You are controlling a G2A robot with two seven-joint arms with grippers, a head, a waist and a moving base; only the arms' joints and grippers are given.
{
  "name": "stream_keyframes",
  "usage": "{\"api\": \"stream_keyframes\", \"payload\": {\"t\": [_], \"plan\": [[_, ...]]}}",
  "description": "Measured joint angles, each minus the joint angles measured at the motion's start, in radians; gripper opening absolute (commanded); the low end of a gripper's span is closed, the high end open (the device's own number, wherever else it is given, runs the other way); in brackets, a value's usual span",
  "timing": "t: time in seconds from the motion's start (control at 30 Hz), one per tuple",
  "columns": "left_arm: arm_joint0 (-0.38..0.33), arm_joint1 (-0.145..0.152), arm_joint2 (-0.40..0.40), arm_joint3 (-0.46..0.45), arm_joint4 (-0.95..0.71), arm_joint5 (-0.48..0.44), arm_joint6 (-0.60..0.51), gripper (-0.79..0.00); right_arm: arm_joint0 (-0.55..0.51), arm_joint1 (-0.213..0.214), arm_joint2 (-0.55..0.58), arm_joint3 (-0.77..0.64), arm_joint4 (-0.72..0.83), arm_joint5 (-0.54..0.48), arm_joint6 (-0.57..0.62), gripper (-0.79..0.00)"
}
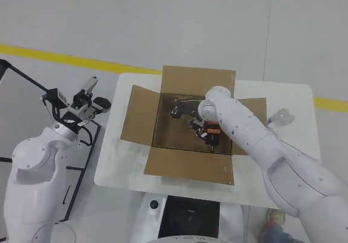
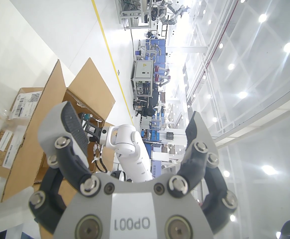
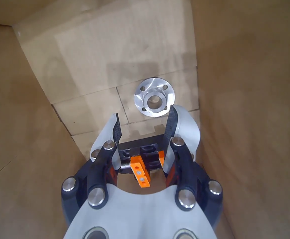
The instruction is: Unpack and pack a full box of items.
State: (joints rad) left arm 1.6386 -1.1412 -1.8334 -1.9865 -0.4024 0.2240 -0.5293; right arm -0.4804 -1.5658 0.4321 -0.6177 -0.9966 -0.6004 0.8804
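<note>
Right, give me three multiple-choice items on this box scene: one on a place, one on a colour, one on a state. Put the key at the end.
1. Where does the metal flange lie?
A. On top of a closed lid
B. On the floor of the cardboard box
C. Hanging from a hook

2. What colours has the clamp between the right gripper's fingers?
A. Blue and white
B. Green
C. Black and orange

3. How is the left gripper?
A. Open, holding nothing
B. Shut on the flange
C. Shut on a box flap

Key: 1 B, the right wrist view shows it flat on the box floor, ahead of the gripper. 2 C, it has a black body with orange pieces. 3 A, its fingers stand wide apart with nothing between them.
</note>
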Motion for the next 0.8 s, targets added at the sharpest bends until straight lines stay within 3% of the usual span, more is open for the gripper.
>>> {"api": "stream_keyframes", "payload": {"t": [0.57, 0.8], "plan": [[0.0, 0.0, 0.0, 0.0, 0.0, 0.0, 0.0, 0.0, 0.034, -0.13, -0.063, 0.245, -0.052, 0.013, -0.132, -0.44], [0.0, 0.0, 0.0, 0.0, 0.0, 0.0, 0.0, 0.0, 0.042, -0.166, -0.068, 0.296, -0.045, -0.054, -0.156, -0.44]]}}
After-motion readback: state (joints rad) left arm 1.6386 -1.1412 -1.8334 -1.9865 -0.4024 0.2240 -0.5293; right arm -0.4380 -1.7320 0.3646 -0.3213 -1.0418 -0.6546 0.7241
